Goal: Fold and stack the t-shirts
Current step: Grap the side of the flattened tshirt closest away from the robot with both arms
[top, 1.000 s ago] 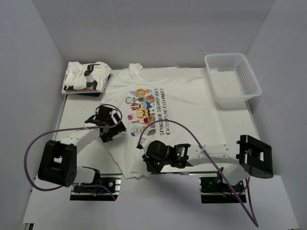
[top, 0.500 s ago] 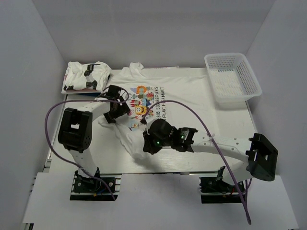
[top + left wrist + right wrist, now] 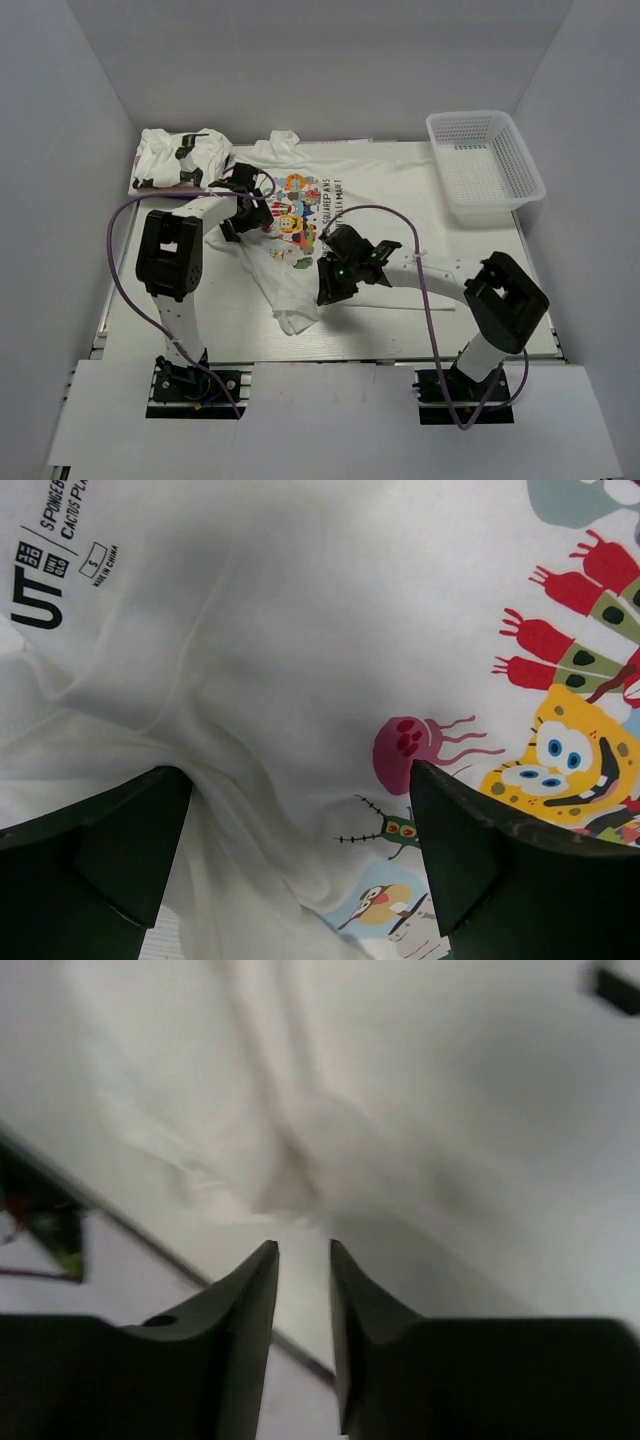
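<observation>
Seen from the top camera, my left gripper [image 3: 240, 205] reaches over the left part of the printed t-shirt [image 3: 390, 200], beside the cartoon print, with its fingers spread wide and nothing between them. My right gripper [image 3: 325, 292] hangs over the bunched lower-left edge of the same shirt, near the front of the table [image 3: 500, 310]. Its fingers stand slightly apart. The shirt lies print up across the middle of the table, flat on its right side and crumpled toward the near left. A pile of white t-shirts [image 3: 180, 160] with black marks sits at the far left corner, well apart from my right gripper. A white mesh basket [image 3: 485, 165] stands at the far right corner.

Through my left wrist camera, the two dark fingers [image 3: 90, 870] sit at the frame's opposite sides, fully apart, and the gripper [image 3: 300, 880] hovers just above the cloth [image 3: 300, 630]. Wrinkles run between them, the cartoon figures lie to the right, and the printed neck label [image 3: 45, 575] is at the upper left. No cloth is pinched.

Through my right wrist camera, the picture is blurred. My gripper [image 3: 303, 1260] shows a narrow gap between its fingertips [image 3: 245, 1310], and nothing sits in that gap. Rumpled white cloth [image 3: 450, 1110] lies just beyond them.
</observation>
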